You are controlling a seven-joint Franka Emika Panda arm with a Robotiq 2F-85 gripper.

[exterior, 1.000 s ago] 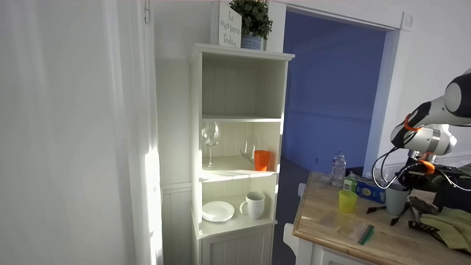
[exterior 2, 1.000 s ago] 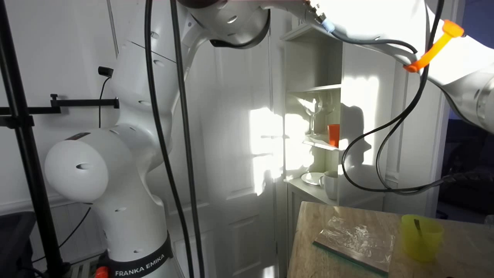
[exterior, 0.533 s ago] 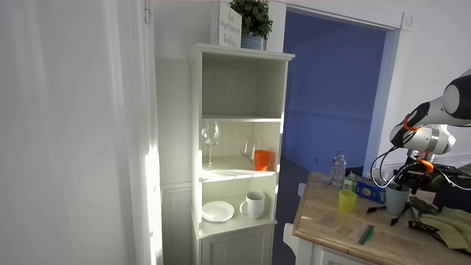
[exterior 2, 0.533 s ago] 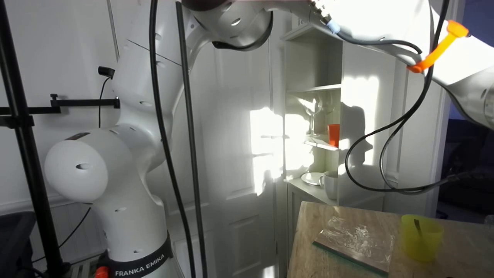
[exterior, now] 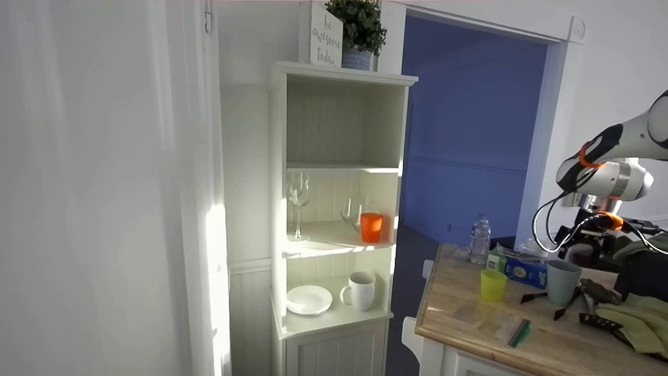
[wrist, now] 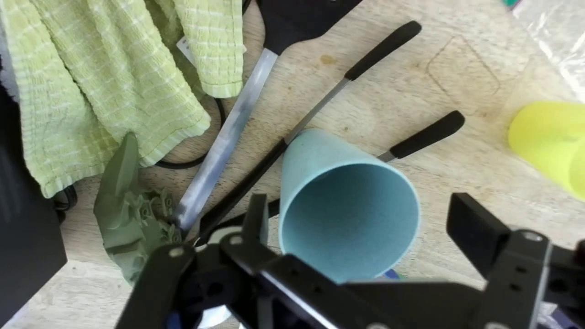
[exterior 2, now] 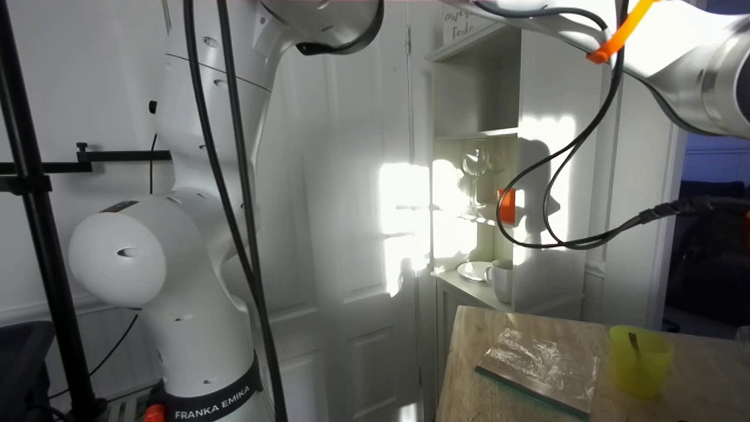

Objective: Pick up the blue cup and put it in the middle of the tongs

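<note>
Hovers with fingers (wrist: 477, 228) spread wide, gripping nothing, over the blue cup (wrist: 349, 219), upright and seemingly between the arms of the black-tipped tongs (wrist: 318, 109) on the wooden surface (wrist: 393, 96). Cannot tell whether partly atop one arm. Looks placed already; probably needs only withdrawing upward.

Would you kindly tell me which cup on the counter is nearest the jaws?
The blue cup: it has an arm of the tongs on either side and, in the wrist view, shows between the open jaws; the yellow cup stands apart from both.
</note>
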